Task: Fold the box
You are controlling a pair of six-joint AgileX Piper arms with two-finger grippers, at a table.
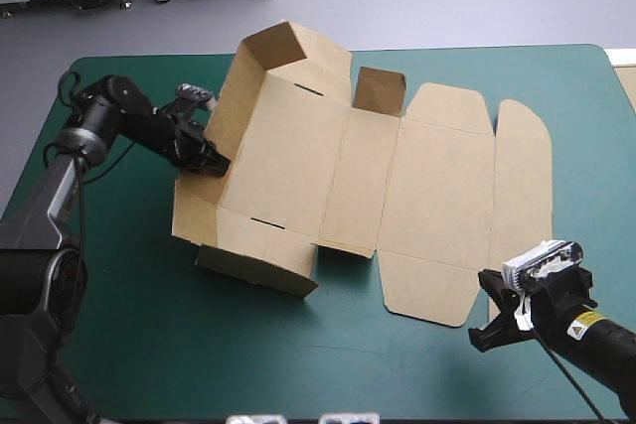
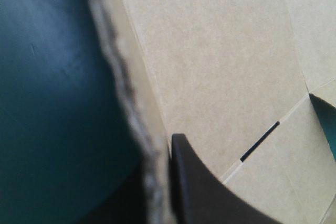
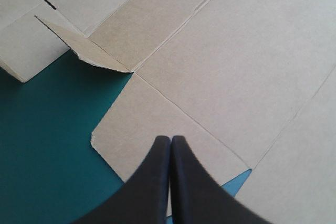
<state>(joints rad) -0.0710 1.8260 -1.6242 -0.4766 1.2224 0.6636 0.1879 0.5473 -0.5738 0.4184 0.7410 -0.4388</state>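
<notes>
The brown box (image 1: pixel 298 156) lies mid-table as a cut sheet. Its left wall, its far-left corner panel (image 1: pixel 288 47) and its near wall (image 1: pixel 256 270) are raised, and a small flap (image 1: pixel 380 91) stands up at the far side. The lid panels (image 1: pixel 447 176) lie flat to the right. My left gripper (image 1: pixel 212 159) is shut on the upright left wall; in the left wrist view the board's edge (image 2: pixel 131 108) runs between its fingers (image 2: pixel 205 192). My right gripper (image 1: pixel 489 330) is shut on nothing near the table's front right, its arch (image 3: pixel 170 140) just over a flat near flap (image 3: pixel 152 129).
Bare teal-green cover (image 1: pixel 149 345) spreads along the front and the left of the table. A strip of pale board (image 1: pixel 626 76) shows at the table's right edge. A slot (image 2: pixel 260 141) is cut in the box floor ahead of the left gripper.
</notes>
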